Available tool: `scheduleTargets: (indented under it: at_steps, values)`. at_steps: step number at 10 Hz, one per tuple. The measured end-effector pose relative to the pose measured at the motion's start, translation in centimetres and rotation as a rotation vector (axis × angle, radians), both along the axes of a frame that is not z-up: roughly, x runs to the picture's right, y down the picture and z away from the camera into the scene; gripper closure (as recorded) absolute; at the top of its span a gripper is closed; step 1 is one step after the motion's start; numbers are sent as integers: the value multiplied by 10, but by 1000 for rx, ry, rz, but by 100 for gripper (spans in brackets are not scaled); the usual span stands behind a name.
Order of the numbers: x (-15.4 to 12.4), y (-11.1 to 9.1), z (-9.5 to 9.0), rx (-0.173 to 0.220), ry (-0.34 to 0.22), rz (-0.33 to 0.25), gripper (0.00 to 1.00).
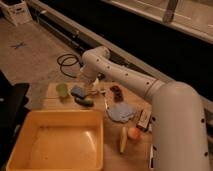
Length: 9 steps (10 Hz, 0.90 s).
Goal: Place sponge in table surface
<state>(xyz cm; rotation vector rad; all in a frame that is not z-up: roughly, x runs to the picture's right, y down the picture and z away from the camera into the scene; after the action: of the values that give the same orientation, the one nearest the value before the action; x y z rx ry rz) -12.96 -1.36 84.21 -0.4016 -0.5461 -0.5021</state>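
Our gripper [88, 80] is hard to make out. It hangs near the far edge of the light brown wooden table surface [112, 146], fingers let go. The small blue-grey sponge block [78, 91] lies just below it.

No text, label, brand or number can be read: nothing legible on the white arm [125, 77], the yellow tub [55, 115], or the items on the table surface [111, 145].

One mark only: a dark blue cross [19, 45] on the floor, well beyond the table's far left corner. Its meaning is not readable.

Gripper [89, 84] is low over the far left part of the table surface, just behind the sponge [77, 91]. Its jaws are spread, and it shows no legible marking.
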Motion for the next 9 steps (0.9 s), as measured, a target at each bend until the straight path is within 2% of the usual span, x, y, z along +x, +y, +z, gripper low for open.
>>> scheduleTargets:
  at_steps: [4,7,9]
  values:
    - [-28,3,31,-55,-33,-46,35]
    - [-33,6,51,-97,-45,-58,35]
    - [-33,5,61,-112,-50,-51,35]
